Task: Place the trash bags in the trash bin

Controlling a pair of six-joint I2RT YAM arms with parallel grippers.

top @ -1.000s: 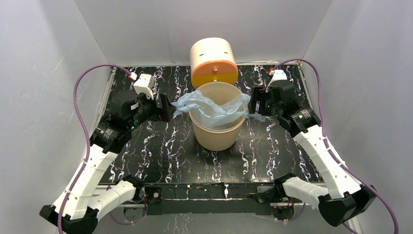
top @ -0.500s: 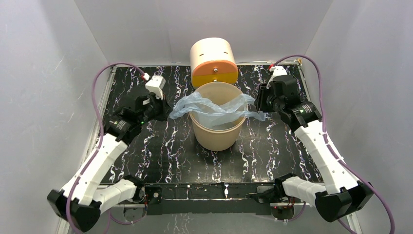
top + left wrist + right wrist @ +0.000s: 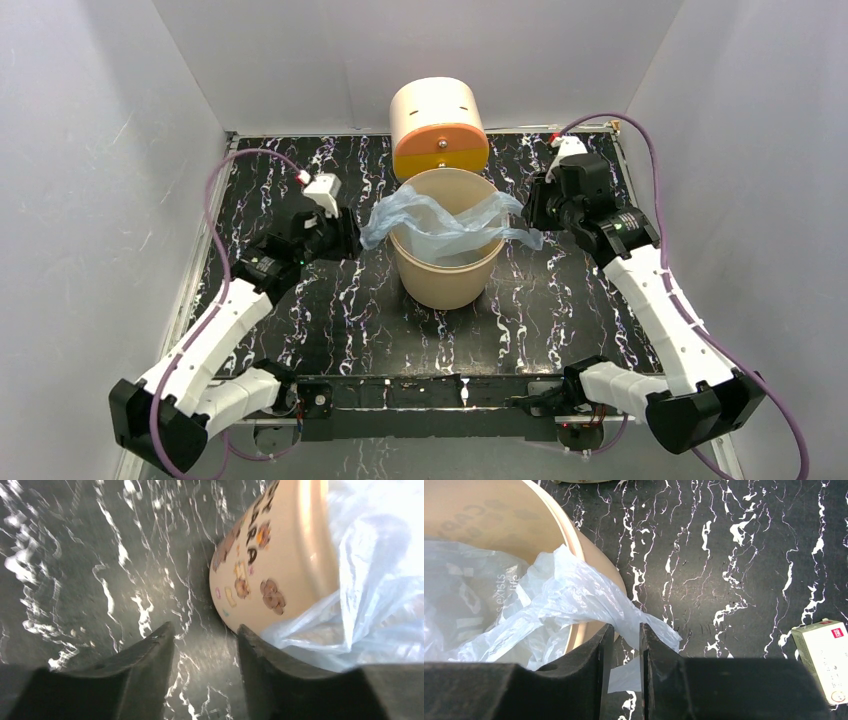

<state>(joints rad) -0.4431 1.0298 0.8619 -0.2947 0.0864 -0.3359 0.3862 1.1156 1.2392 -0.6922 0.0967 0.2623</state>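
The left pincer (image 3: pixel 205 629) stands part open and empty at the 9 o'clock side of the trash bin (image 3: pixel 445 280). Bare counter (image 3: pixel 330 310) shows between its fingers, and film lies just beside one finger, not between them. It seems placed to take or tuck that flap.

The trash bag (image 3: pixel 440 225) is draped across the bin's mouth. Its middle sags inside while both ends hang over the rim at 9 and 3 o'clock, so it is only partly in.

At 12 o'clock, just behind the bin, stands a cream cylinder (image 3: pixel 437 125).

At 3 o'clock the right pincer (image 3: pixel 626 628) is closed to a narrow slit on the bag's right tail, with film running down between its fingers. That grip likely keeps this end from sliding off the rim until it can be carried over the mouth.
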